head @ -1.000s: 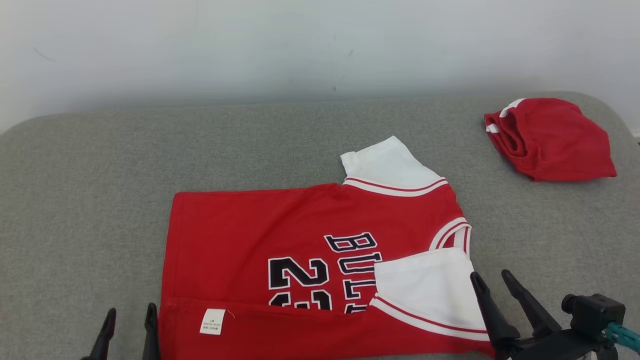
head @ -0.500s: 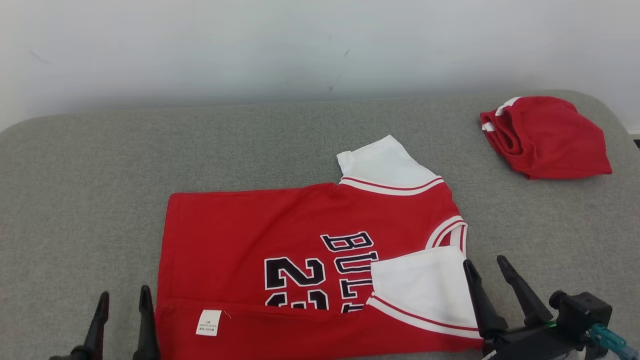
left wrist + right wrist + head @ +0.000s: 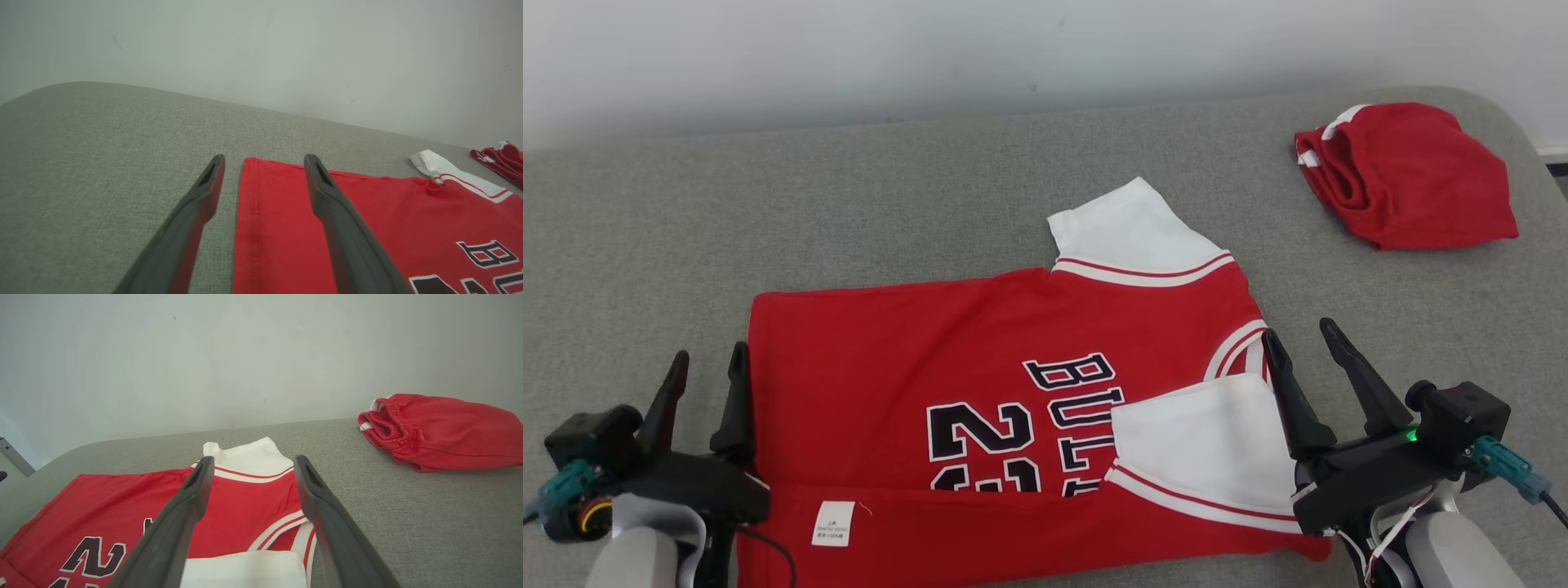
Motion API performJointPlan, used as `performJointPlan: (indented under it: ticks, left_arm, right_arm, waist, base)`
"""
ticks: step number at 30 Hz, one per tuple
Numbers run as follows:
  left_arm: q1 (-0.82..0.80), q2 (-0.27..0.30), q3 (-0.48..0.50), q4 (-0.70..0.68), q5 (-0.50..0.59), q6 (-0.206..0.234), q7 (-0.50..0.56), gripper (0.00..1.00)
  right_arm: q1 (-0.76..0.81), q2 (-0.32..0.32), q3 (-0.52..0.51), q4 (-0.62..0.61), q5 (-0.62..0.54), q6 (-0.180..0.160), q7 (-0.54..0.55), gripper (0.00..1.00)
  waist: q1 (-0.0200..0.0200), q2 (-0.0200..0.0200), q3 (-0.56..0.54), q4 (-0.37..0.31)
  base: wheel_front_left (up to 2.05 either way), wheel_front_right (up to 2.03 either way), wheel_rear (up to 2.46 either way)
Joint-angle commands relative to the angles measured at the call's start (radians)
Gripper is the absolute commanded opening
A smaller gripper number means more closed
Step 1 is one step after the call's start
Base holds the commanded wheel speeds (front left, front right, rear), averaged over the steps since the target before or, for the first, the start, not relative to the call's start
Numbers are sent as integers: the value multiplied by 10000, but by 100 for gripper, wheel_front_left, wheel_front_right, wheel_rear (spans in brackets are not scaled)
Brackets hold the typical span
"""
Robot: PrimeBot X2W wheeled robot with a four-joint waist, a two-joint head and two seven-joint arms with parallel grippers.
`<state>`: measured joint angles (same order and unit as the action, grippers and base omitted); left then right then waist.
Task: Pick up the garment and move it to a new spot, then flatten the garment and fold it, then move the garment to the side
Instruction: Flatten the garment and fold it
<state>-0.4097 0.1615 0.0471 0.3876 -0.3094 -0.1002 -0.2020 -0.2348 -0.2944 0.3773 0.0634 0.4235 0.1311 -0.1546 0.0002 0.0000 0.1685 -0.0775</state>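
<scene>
Here the red jersey (image 3: 980,343) lies spread on the grey padded surface (image 3: 849,196), along its near edge. The hem points to the left end and the neck to the right. Its near strip is folded up over the front, showing a white label (image 3: 833,523). One white sleeve (image 3: 1131,229) sticks out toward the far edge, and the other white sleeve (image 3: 1201,441) is folded in over the black lettering.

Only a bundle of red shorts (image 3: 1409,175) with white trim lies elsewhere, in the far right corner, well apart from the jersey. A pale wall (image 3: 931,57) rises behind the far edge.

The left gripper (image 3: 709,353) sits at the hem with its fingers spread and nothing between them. In the left wrist view one finger is over grey cloth and the other over red. The right gripper (image 3: 1297,328) sits at the neck end, also spread wide and empty, with one finger over the folded sleeve. Neither touches the cloth.

Count: one jersey, one shorts bundle, two sleeves, one label, two grippers.
</scene>
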Motion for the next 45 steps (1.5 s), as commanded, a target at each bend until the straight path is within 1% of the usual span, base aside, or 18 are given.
performJointPlan:
  ticks: [1, 3, 7, 14, 19, 30, 31, 33, 37, 41, 43, 45]
  left_arm:
    - [-441, 163, -33, 486, -68, -59, 75, 100]
    - [-952, 247, -101, 1053, -165, -112, 77, 100]
    - [-1856, 633, -146, 2180, -205, -178, 141, 100]
    - [-3039, 1012, -418, 3626, -149, -223, 19, 100]
    - [-3479, 1069, -543, 4432, -138, -250, -215, 100]
    - [-4024, 1074, -860, 5546, -187, -267, -457, 100]
    - [-4096, 1079, -887, 5629, -207, -270, -471, 76]
    - [-4186, 1114, -962, 5756, -205, -279, -519, 1]
    - [-4207, 1095, -1095, 5888, -159, -280, -585, 0]
    - [-4164, 1045, -1194, 5771, -151, -281, -642, 0]
    - [-4117, 982, -1248, 5548, -140, -285, -637, 0]
    - [-4088, 944, -1349, 5127, -73, -290, -645, 0]
  right_arm:
    - [-125, -5, 10, 70, 85, -8, -90, 100]
    - [-263, 20, 74, 95, 85, -8, -138, 100]
    - [-467, 69, 187, 123, 81, -8, -230, 100]
    - [-639, 42, 163, 219, 15, -8, -311, 100]
    - [-659, 43, 155, 245, -5, -8, -372, 100]
    - [-824, 68, 243, 279, -16, -8, -308, 100]
    - [-824, 69, 250, 281, -26, -8, -295, 100]
    - [-809, 79, 260, 305, -40, -8, -289, 100]
    - [-767, 37, 229, 381, -4, -8, -314, 100]
    - [-1009, -59, 227, 439, 3, -8, -232, 100]
    - [-1295, -97, 269, 532, 36, -8, -43, 100]
    - [-1983, -129, 413, 849, 238, -8, 443, 100]
  waist:
    - [-2, 0, 362, -177]
    - [-2, 0, 567, -300]
    - [-2, 0, 981, -623]
    - [-2, 0, 1455, -982]
    - [-2, 0, 1539, -1078]
    - [-2, 0, 1581, -1152]
    - [-2, 0, 1595, -1161]
    - [-2, 0, 1614, -1182]
    - [-2, 0, 1585, -1157]
    - [-2, 0, 1526, -970]
    - [-2, 0, 1504, -850]
    - [-2, 0, 1565, -666]
  base:
    - [0, 0, 0]
    - [0, 0, 0]
    - [0, 0, 0]
    - [0, 0, 0]
    - [0, 0, 0]
    - [0, 0, 0]
    - [0, 0, 0]
    - [0, 0, 0]
    - [0, 0, 0]
    - [0, 0, 0]
    - [0, 0, 0]
    - [0, 0, 0]
